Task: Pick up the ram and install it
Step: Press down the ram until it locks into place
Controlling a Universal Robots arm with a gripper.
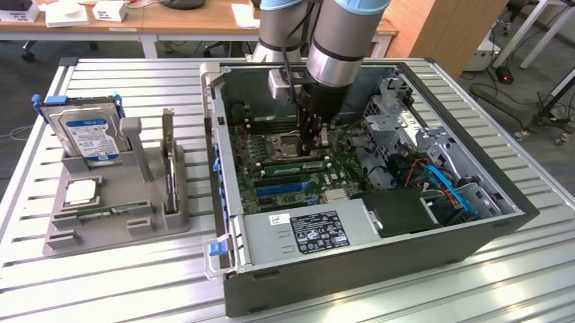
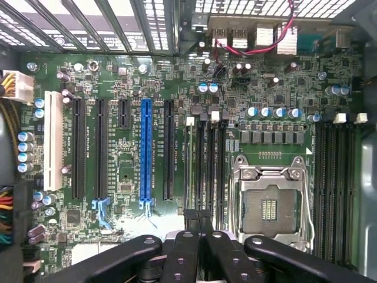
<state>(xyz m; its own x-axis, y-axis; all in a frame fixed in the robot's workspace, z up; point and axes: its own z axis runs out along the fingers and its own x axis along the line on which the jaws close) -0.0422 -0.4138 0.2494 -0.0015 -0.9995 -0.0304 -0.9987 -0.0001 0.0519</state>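
Risk sits at the black gripper (image 1: 314, 145): its jaws are pinched shut above the green motherboard (image 2: 153, 171). You could snag the empty silver processor socket (image 2: 270, 203) just beside the black memory slots (image 2: 206, 171), should it drift.

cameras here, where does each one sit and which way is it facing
Exterior view: off the arm, raised, looking down at the open computer case on the slatted table, with the parts holder on the exterior view's left; it shows the arm and gripper lowered inside the case.
Wrist view: on the wrist, facing the motherboard; the shut gripper shows.
Shared: the empty processor socket and the gripper.
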